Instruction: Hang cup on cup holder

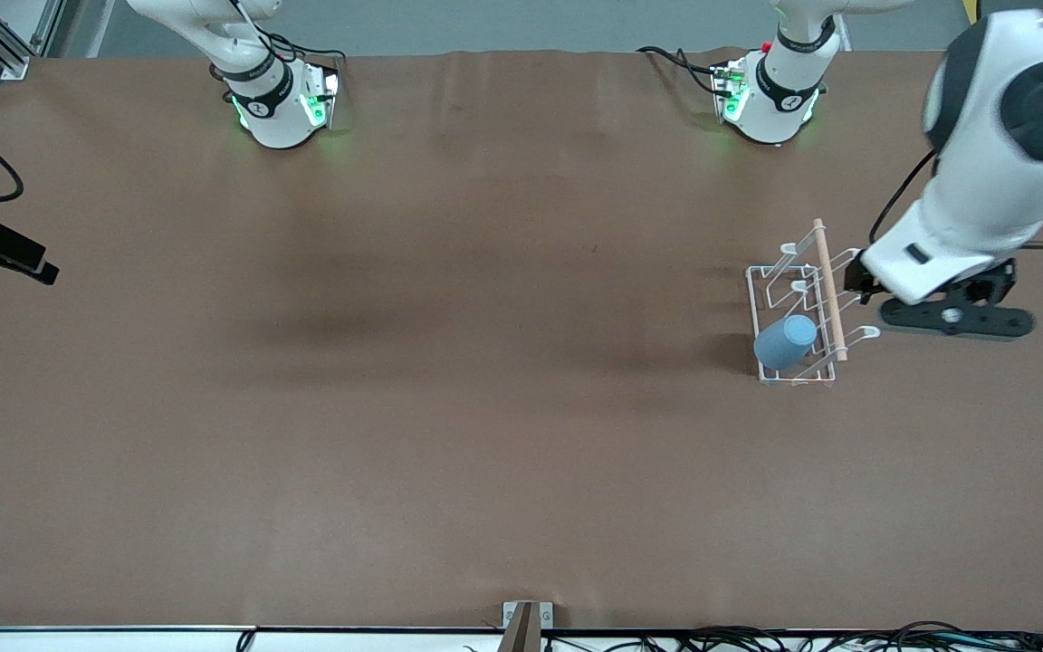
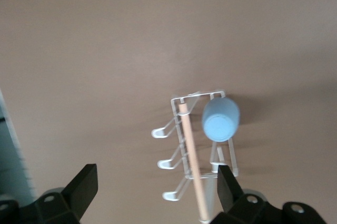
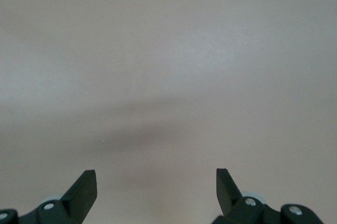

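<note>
You have a wide brown table (image 1: 449, 380) under both arms, with cables along the edge nearest the front camera; the rack (image 1: 798, 312) stands toward the left arm's end of it, a white wire frame with a wooden rod (image 1: 829, 290) running along its top. The cup (image 1: 785, 341) sits tilted on one of the rack's prongs, on the side facing the right arm's end and at the end of the rack nearer the front camera; its closed bottom points up and outward. Your left gripper (image 1: 954, 317) hangs in the air just beside the rack, toward the table's end, holding nothing; in the left wrist view its jaws stand wide apart, with the rack (image 2: 195, 150) and cup (image 2: 221, 119) showing between them below. Your right gripper (image 3: 157, 192) waits over bare table (image 3: 168, 76); its jaws are wide as well and hold nothing.
</note>
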`<action>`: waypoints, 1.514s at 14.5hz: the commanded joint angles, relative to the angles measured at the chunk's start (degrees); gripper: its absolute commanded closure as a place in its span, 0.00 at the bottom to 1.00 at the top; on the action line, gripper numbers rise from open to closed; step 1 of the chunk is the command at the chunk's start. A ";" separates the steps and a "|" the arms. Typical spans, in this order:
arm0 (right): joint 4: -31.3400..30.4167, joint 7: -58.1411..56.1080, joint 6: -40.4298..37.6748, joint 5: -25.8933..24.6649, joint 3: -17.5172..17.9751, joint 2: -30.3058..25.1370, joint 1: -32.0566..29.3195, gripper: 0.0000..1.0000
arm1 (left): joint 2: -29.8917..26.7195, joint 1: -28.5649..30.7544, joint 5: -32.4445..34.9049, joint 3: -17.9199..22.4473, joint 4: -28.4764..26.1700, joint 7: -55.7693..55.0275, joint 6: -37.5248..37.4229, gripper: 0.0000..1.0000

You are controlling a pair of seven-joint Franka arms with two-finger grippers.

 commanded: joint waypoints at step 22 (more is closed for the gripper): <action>1.10 -0.79 -1.17 -0.68 -0.10 -0.80 -0.58 0.00 | -8.42 -1.26 -15.14 9.34 5.37 -1.06 -8.81 0.00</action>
